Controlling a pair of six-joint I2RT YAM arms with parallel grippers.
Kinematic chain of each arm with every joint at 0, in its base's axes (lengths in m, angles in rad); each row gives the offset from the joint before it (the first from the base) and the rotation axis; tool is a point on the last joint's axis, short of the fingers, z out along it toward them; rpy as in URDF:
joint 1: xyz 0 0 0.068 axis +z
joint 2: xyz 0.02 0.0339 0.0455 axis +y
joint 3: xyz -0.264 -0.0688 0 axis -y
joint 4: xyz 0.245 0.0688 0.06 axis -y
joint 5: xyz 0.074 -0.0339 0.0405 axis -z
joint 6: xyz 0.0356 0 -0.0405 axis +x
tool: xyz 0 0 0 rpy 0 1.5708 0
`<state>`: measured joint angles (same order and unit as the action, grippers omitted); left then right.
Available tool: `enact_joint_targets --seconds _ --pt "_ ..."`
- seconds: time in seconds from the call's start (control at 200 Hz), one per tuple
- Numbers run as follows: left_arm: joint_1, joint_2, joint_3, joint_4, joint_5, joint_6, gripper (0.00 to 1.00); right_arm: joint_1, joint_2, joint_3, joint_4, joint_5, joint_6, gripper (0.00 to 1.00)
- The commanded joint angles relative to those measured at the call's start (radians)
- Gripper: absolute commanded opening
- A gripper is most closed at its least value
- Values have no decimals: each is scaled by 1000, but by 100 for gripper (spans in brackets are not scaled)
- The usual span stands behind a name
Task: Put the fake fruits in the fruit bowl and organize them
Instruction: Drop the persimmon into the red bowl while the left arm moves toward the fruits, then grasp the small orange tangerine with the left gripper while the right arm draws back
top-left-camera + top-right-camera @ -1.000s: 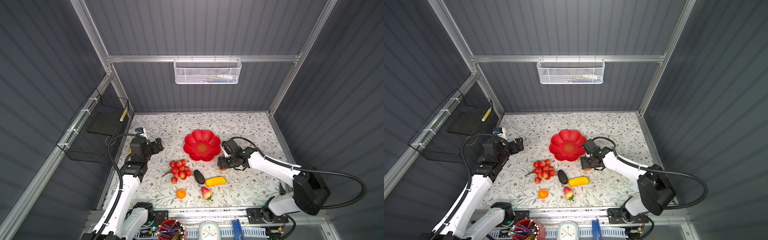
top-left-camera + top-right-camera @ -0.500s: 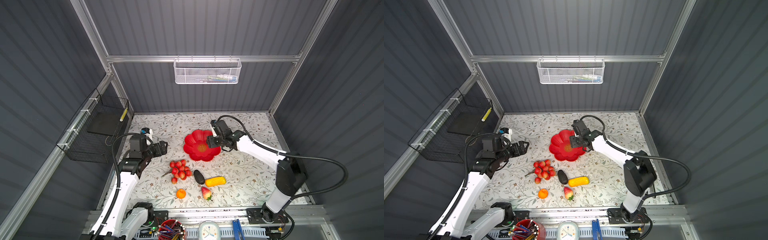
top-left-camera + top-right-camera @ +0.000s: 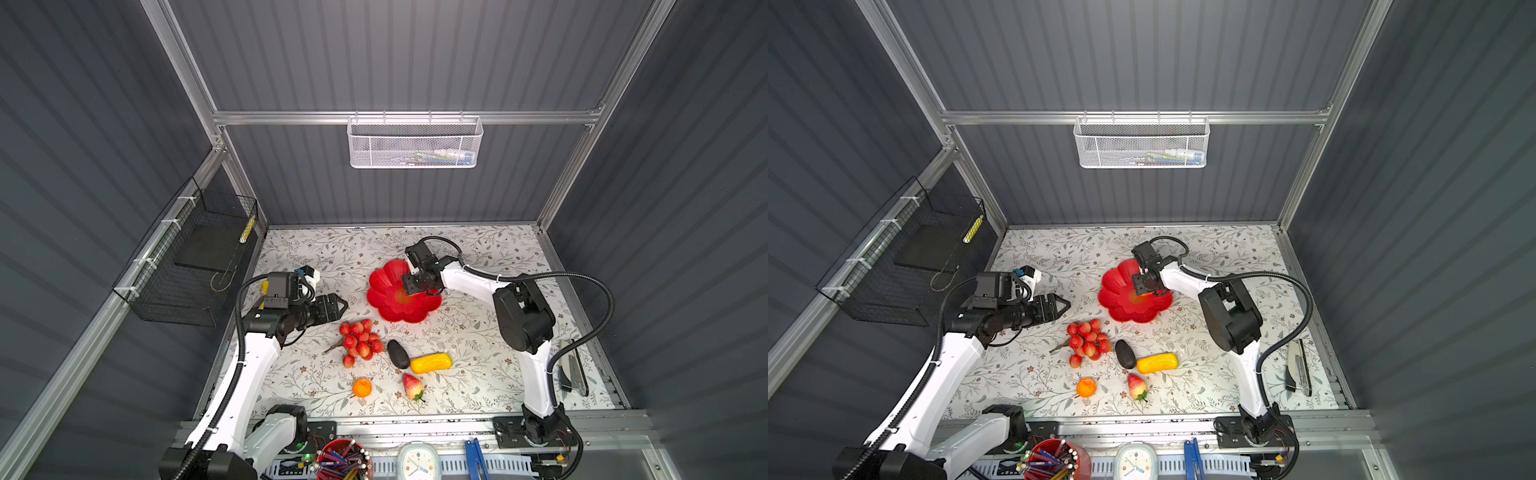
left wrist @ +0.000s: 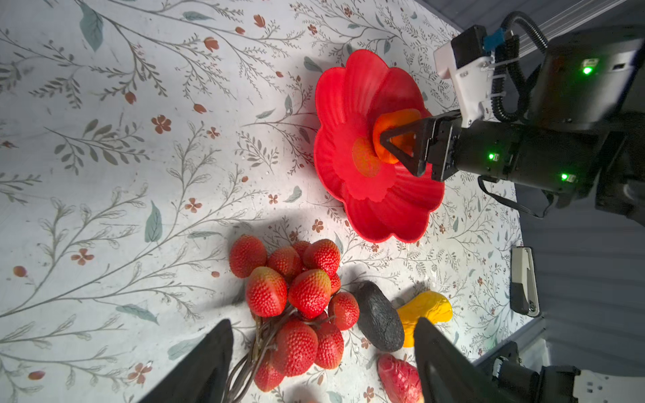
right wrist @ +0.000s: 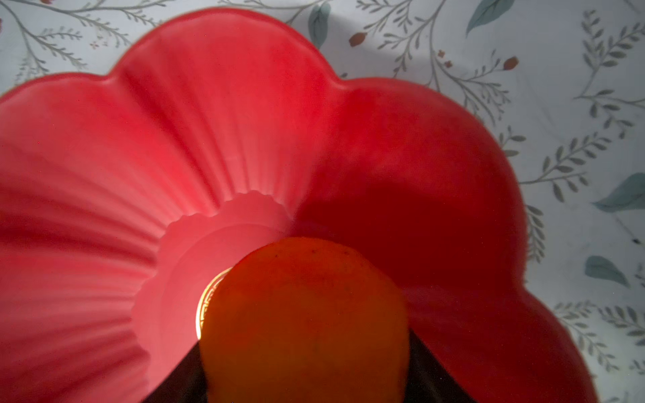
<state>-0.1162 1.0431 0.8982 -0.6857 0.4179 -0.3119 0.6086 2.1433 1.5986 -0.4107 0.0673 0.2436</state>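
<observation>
The job looks barely started: no fruit lies loose in the bowl (image 3: 386,309), and only one is on its way. The right claw (image 3: 409,286) reaches in over the bowl's middle, clenched on a blocky orange fruit (image 4: 391,139), with a dark finger on either side of it. The fruit hangs just over the bowl's yellowish centre. Whether it touches the bottom I cannot tell, so I judge the drop not yet made. Five more are left on the table (image 3: 332,249), all outside the bowl on the side facing the robot's bases. The red bunch (image 3: 359,343) is near the rim. The avocado (image 3: 398,354) and yellow fruit (image 3: 431,363) lie side by side a little farther from the bowl, and the small orange (image 3: 362,387) and strawberry (image 3: 412,386) are farthest from it. The left claw (image 3: 341,305) hovers near the bowl's rim, beside the red bunch, spread wide and holding nothing
</observation>
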Motion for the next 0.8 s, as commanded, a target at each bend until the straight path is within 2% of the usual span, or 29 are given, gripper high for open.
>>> enact_joint_targets --seconds 0.0,0.12,0.23,0.405,0.62,0.795 --pt "0 22 4 -80 50 2 80 -8 -1 30 7 -3 5 68" --pt "-50 40 41 -149 0 9 79 -14 -53 17 16 2 8 79" --pt "-179 55 70 -200 -136 -15 78 -29 -147 -29 81 -4 22 89" --pt "-270 28 69 -288 -201 -59 76 -71 -327 -152 187 17 43 99" --pt "-302 -38 36 -368 -168 -68 73 -134 -508 -313 292 37 73 99" --pt "-456 2 18 -351 -181 -97 72 -167 -586 -391 312 49 83 99"
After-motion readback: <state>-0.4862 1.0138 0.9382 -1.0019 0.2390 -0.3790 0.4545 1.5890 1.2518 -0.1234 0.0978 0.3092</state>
